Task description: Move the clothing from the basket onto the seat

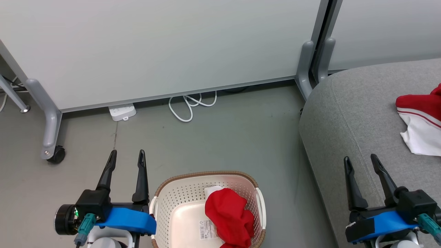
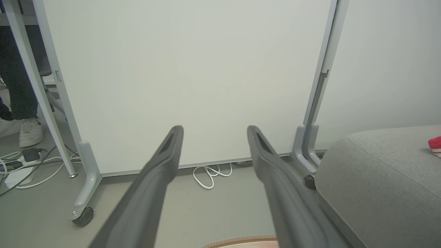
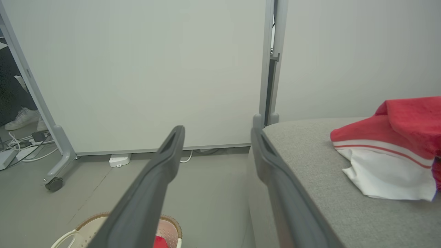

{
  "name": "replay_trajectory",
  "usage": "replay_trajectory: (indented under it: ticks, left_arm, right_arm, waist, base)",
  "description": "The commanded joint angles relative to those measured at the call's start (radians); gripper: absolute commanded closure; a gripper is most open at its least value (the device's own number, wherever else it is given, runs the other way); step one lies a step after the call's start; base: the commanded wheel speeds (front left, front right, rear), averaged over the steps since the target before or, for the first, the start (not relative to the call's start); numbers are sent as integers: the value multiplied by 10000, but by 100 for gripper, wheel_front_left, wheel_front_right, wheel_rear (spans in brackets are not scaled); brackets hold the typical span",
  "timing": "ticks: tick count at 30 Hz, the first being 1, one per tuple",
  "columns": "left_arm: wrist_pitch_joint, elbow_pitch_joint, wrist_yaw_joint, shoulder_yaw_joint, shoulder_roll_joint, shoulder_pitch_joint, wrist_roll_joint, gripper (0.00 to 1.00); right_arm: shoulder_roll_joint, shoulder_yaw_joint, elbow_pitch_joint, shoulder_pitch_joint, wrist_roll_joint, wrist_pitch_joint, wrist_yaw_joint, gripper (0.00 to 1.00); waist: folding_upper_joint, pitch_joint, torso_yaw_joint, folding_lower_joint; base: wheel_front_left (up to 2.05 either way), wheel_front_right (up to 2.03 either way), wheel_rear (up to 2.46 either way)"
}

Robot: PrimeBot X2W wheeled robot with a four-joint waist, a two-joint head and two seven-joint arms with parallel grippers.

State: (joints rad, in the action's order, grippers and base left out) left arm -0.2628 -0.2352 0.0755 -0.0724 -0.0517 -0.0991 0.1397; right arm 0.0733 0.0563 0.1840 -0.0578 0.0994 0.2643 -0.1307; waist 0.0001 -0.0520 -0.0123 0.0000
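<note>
Shows one red garment (image 1: 229,215) crumpled in the basket (image 1: 179,196) on the floor (image 1: 224,137), a second garment (image 1: 420,120) lying on the seat (image 1: 351,113); finds left jaws and right jaws spread wide, gripping nothing.

One garment (image 1: 229,217) lies in the basket (image 1: 177,203), another garment (image 1: 422,120) on the seat (image 1: 358,113).

Brightly, evenly lit from above. Shadowed only faintly on the floor (image 1: 220,137) beside the seat (image 1: 361,113). Crisp in the head view. Bowed at the edges in both wrist views; blurred along the left claw (image 2: 214,128) and right claw (image 3: 217,128) near the lens.
</note>
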Motion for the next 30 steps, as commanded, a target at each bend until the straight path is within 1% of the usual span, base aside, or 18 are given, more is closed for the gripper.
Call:
replay_trajectory:
  ticks: [1, 11, 15, 19, 24, 30]
  left_arm:
    - [-29, -32, -30, 5, 17, 42, 8, 0]
    - [-28, -64, 18, -131, 19, -40, -32, 0]
    - [-28, -124, 132, -373, 21, -260, -122, 0]
    - [-28, -347, 290, -813, 18, -610, -257, 0]
    - [-28, -940, 469, -1453, 14, -1288, -192, 0]
    - [-28, -2239, 566, -2250, -37, -2289, -241, 0]
  right_arm:
    - [-19, -17, 35, 28, -2, 3, -1, 0]
    - [-42, -64, -1, -30, -34, 3, -1, 0]
    - [-19, -109, -4, -189, -38, 3, -1, 0]
    - [96, -212, -26, -454, 5, 3, -1, 0]
    - [189, -338, -97, -816, 17, 3, -1, 0]
    - [220, -474, -211, -1341, 9, 3, -1, 0]
  waist:
    - [-1, -12, 5, 0]
    - [-1, -93, 43, 0]
    - [-1, -243, 135, 0]
    - [-1, -514, 338, 0]
    - [-1, -1035, 669, 0]
    - [-1, -1878, 1110, 0]
  base:
    - [0, 0, 0]
    - [0, 0, 0]
    - [0, 0, 0]
    - [0, 0, 0]
    - [0, 0, 0]
    - [0, 0, 0]
